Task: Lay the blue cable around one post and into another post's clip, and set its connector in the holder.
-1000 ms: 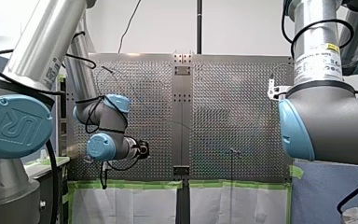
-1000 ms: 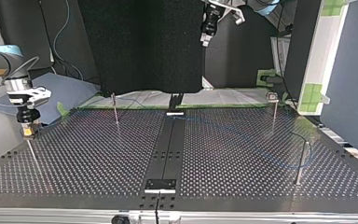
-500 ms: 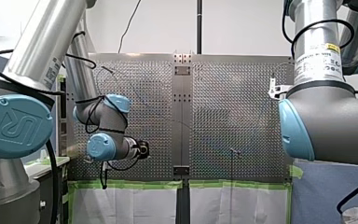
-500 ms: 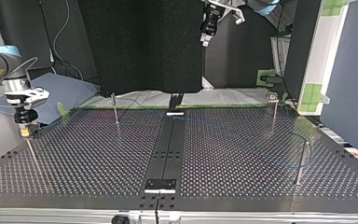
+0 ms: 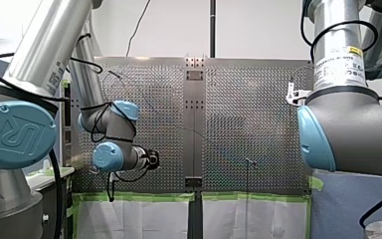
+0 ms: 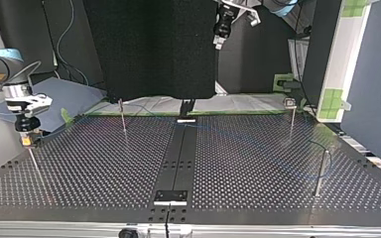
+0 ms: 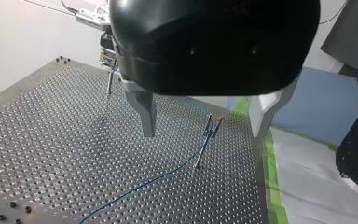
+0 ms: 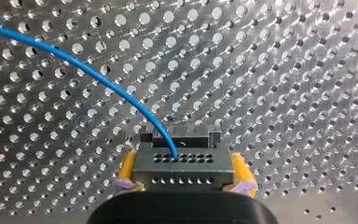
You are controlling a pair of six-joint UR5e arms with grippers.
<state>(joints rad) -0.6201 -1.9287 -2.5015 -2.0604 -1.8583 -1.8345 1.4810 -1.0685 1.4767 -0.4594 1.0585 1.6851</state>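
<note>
The perforated metal bench (image 6: 104, 168) carries the thin blue cable (image 8: 74, 63), ending at the top view's left in the dark grey connector block (image 8: 182, 161), clamped in my right pincer (image 8: 185, 173). My left pincer (image 7: 201, 133) hangs wide, well apart. Tilt could misseat the connector; tension could drag cable off the clipped metal post (image 7: 204, 147).

**Left arm** (image 5: 54, 55): elbow folded, wrist (image 5: 113, 156) held low at the front view's left.
**Left gripper** (image 7: 201, 135): raised above the table, metal fingers (image 7: 144, 112) spread wide apart.
**Right arm** (image 5: 345, 124): bulks large at the front view's right.
**Right gripper** (image 8: 182, 173): points straight down, yellow pads (image 8: 127, 168) clamped against both sides of the connector (image 8: 182, 163).
</note>
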